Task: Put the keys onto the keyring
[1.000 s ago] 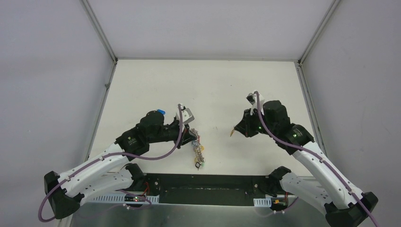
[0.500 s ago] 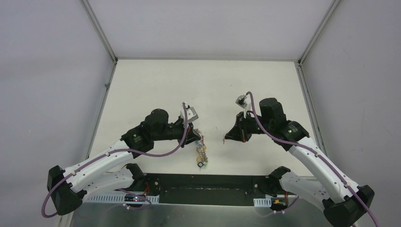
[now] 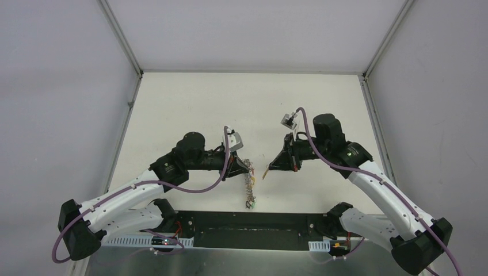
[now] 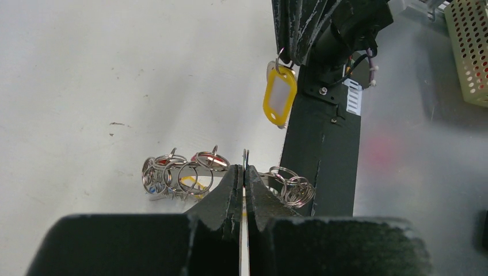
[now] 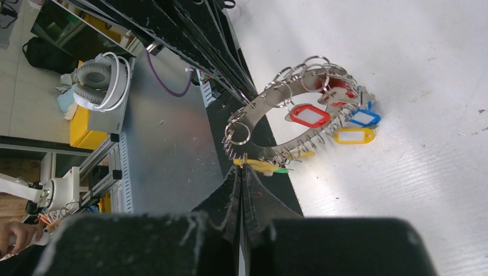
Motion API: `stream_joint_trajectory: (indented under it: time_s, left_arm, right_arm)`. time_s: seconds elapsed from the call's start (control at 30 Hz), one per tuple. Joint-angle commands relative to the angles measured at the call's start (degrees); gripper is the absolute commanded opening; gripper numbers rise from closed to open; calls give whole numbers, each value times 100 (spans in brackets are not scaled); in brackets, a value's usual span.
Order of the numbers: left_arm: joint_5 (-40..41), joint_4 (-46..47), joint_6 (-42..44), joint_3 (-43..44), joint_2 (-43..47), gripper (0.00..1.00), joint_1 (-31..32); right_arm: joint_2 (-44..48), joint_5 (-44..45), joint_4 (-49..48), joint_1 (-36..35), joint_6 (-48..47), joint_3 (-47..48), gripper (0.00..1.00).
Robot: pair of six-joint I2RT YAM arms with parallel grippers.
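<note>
enclosing white table (image 3: 190,103), keyring (image 3: 248,187): grey walls (image 3: 57,86)

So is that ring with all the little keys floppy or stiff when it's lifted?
Stiff: the keyring is a metal hoop that keeps its oval shape with the left gripper pinching it. Likely swingy, since loose rings and coloured tags dangle off it.

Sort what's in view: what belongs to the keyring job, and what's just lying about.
Job in hand:
keyring, pinched in the left jaws
yellow-tagged key, hanging from the right jaws

Lying about:
headphones
yellow object beneath them
perforated basket
</note>
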State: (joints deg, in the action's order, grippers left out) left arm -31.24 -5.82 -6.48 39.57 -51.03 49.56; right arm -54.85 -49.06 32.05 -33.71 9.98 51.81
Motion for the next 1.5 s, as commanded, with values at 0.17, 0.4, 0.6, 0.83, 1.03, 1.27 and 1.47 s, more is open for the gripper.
stream_joint_trajectory:
  time_s: [0.17,0.4,0.6,0.83,1.03,1.27,1.47]
  left_arm:
    - [-613,1396,175,-248,90,0,62]
    - [-649,1564,461,-410,212,0,83]
    - [-716,1610,595,-476,314,0,104]
    - [-725,1607,548,-468,329,0,123]
    - [-734,1611,521,-464,300,0,130]
    - [-717,1610,490,-457,281,0,142]
    - [-716,1611,464,-459,285,0,141]
  right_arm:
    - [-198,-608,-553,-56,40,306,0]
    - [-356,-551,-626,-275,65,380,0]
    - [-526,-433,-651,-516,34,417,0]
    - [-775,-333,-605,-729,-13,536,0]
    - [-926,-289,-507,-854,-144,723,0]
    - [-1071,-171,-419,-973,-241,787,0]
    - [-1144,-37,-290,-1021,-326,848,0]
